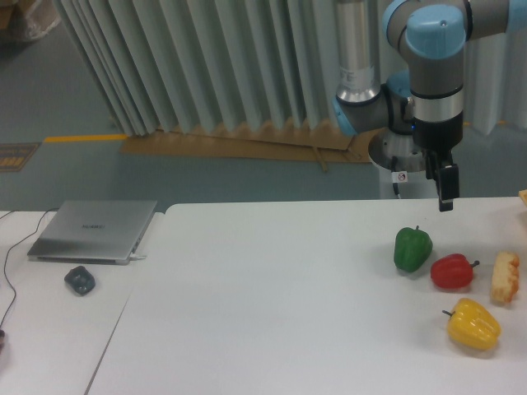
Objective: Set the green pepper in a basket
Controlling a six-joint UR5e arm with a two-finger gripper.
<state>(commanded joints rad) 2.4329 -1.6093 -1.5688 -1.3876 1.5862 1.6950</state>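
The green pepper (412,248) stands on the white table (272,296) at the right, glossy, with a short dark stem pointing up. My gripper (441,194) hangs above and slightly behind it, a little to its right, well clear of it. Its dark fingers point down with a gap between them and hold nothing. I cannot make out a basket; only a tan sliver (523,196) shows at the right border, and I cannot tell what it is.
A red pepper (452,271) lies just right of the green one, nearly touching it. A yellow pepper (474,324) sits nearer the front, and a piece of bread (506,278) at the far right. A closed laptop (95,230) and a dark mouse (80,281) lie on the left.
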